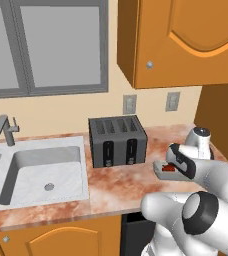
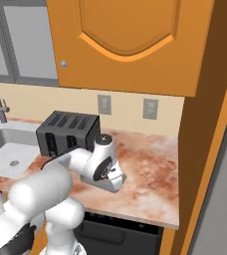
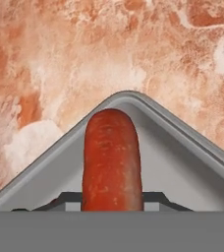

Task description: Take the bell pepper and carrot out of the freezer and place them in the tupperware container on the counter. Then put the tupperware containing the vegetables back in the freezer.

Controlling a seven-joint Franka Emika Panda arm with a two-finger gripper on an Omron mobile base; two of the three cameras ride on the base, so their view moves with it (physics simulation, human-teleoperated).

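Pinkish-brown marbled counter (image 3: pixel 60 59) carries the shallow grey tupperware container (image 3: pixel 182 162); the gripper (image 3: pixel 112 209) at six o'clock pinches the orange-red carrot (image 3: pixel 112 157) over it. Release and freezer return seemingly remain.

You get flat, even rendered light, bright throughout, no glare. Faint soft shading under toaster (image 1: pixel 117 141) and wall cabinet (image 1: pixel 181 40). Hand view: counter (image 3: pixel 60 59) marbling soft, slightly blurred.
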